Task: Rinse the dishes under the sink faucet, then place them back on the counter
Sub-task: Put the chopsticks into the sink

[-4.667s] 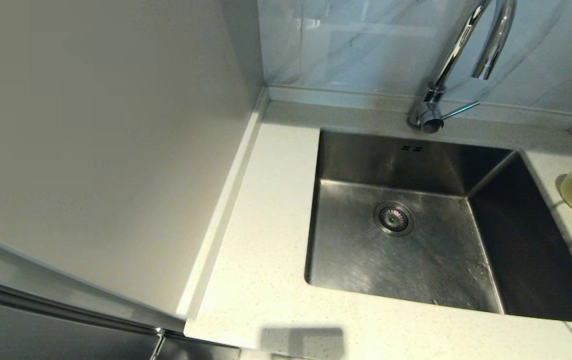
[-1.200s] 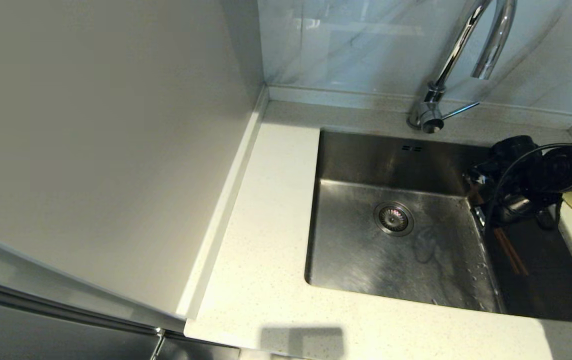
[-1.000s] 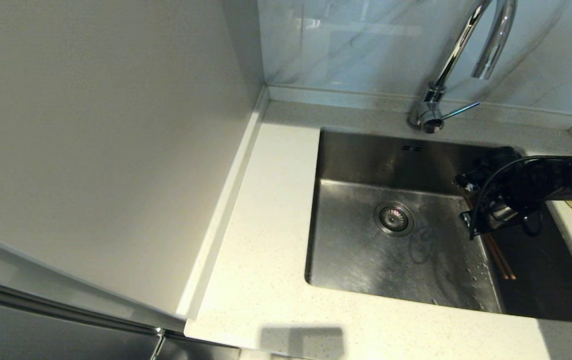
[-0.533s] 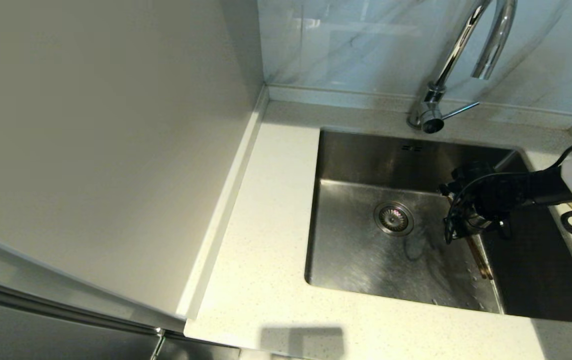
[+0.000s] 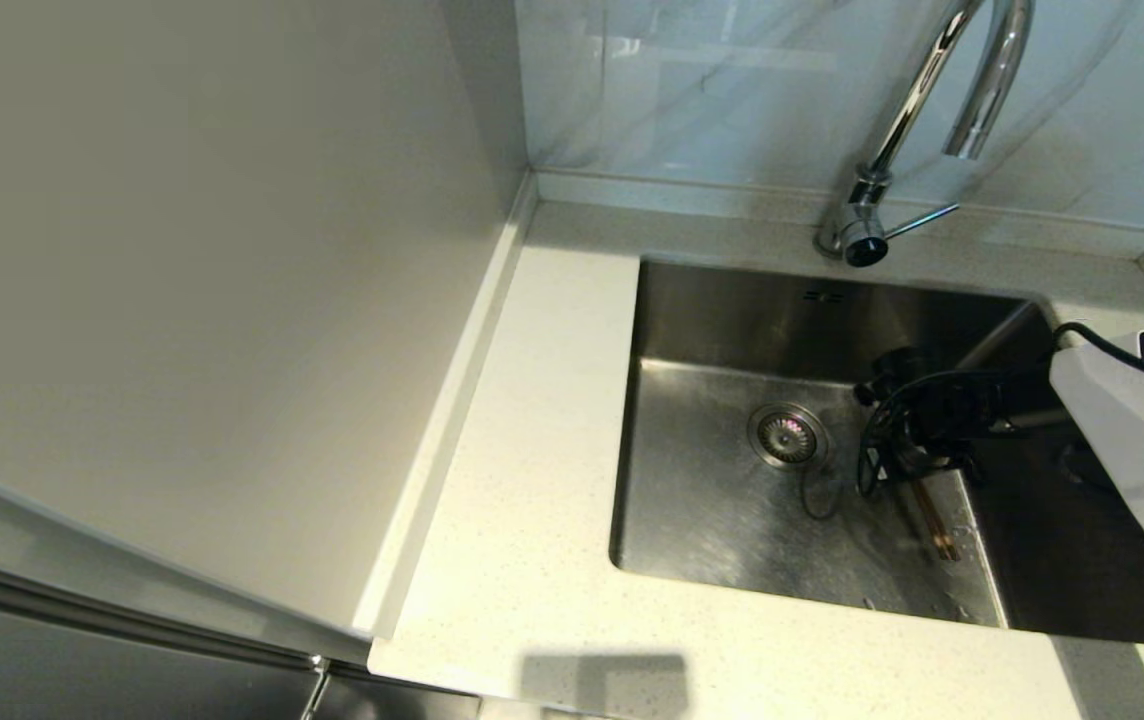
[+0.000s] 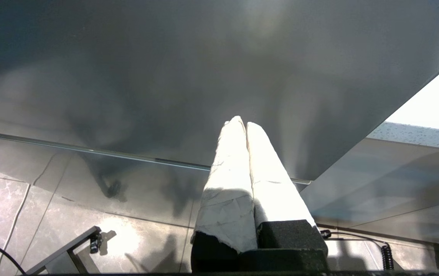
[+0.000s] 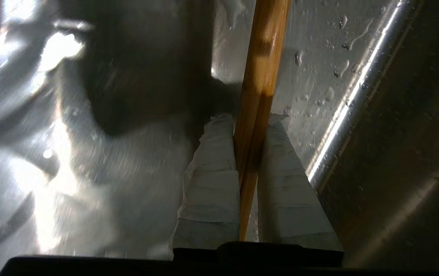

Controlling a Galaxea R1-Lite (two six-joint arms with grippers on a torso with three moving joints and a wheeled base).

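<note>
My right gripper [image 5: 907,468] reaches into the sink [image 5: 732,330] from the right, just right of the round drain strainer [image 5: 787,437]. It is shut on the brown wooden chopsticks [image 5: 934,522], which stick out past its fingertips over the wet basin floor. The right wrist view shows the chopsticks [image 7: 265,50] clamped between the taped fingers [image 7: 213,172] of that gripper [image 7: 248,119]. The chrome faucet [image 5: 917,95] stands behind the sink, spout above and behind the gripper, its lever [image 5: 920,219] pointing right. No water stream shows. Both bowls are hidden behind the white arm. My left gripper [image 6: 241,123] is shut and empty, parked low.
The speckled counter [image 5: 542,420] surrounds the sink, with a tall grey panel [image 5: 202,300] at its left. The white link [image 5: 1132,440] of my right arm covers the counter to the right of the sink. The left wrist view faces a grey cabinet front [image 6: 165,76].
My right gripper has carried the chopsticks leftward across the sink, from the right wall toward the drain. More of the white arm has come into view and now covers the bowls.
</note>
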